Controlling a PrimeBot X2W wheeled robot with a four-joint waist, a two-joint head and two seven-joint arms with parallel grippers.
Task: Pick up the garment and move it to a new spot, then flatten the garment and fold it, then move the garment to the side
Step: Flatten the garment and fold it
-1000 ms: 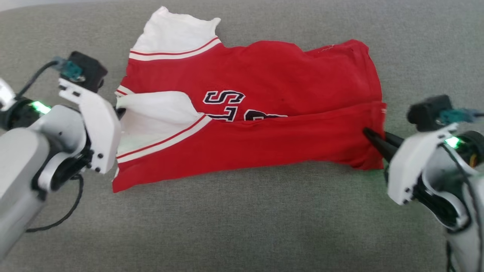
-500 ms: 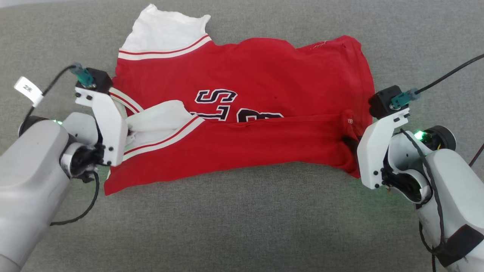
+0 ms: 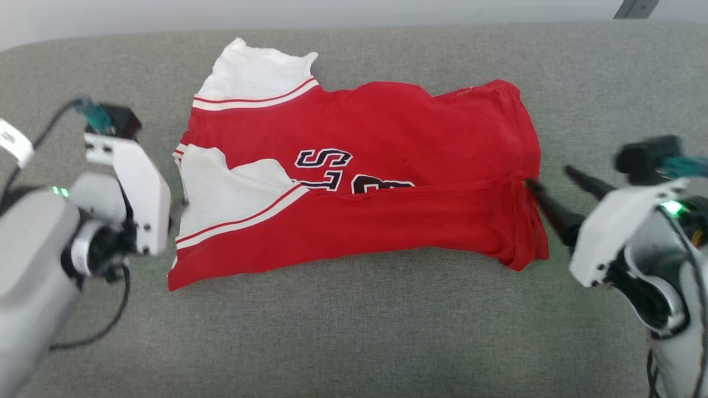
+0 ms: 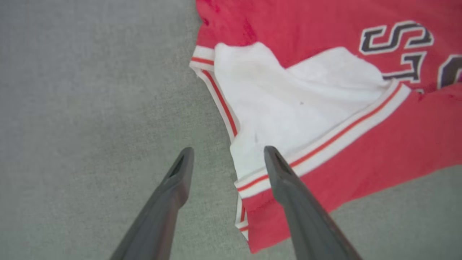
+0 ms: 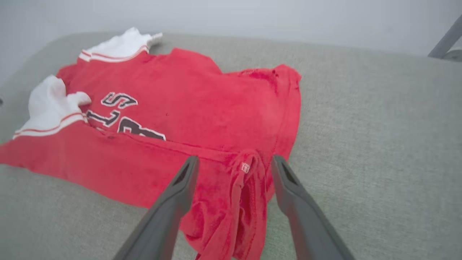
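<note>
Cushion: the grey padded cushion (image 3: 354, 331) carries everything; it is broad and flat, which is why I fold here.
Garment: the garment (image 3: 398, 127) lies across the middle of the cushion between my two arms, its long axis running from one to the other so each arm has an end to work.
Fold: the near long edge is turned up over the front and covers the lower half of the lettering (image 3: 326, 166). I judge the first fold done and the next one due.
Far sleeve: the far sleeve (image 3: 251, 74) lies spread out past the body, not yet tucked in.
Near sleeve: the near sleeve (image 4: 288, 104) is turned in over the chest so the outline is narrower.
Left gripper: my left gripper (image 4: 228, 155) is spread wide and holds nothing; one finger is over bare cushion, the other over the sleeve's striped edge.
Right gripper: my right gripper (image 5: 234, 162) is also spread and empty, one finger on either side of the hem corner (image 5: 234, 202).
Hem corner: bunched, not flat; it probably needs smoothing first.
Tag: a small white tag (image 5: 245, 167) sits on that bunch.
</note>
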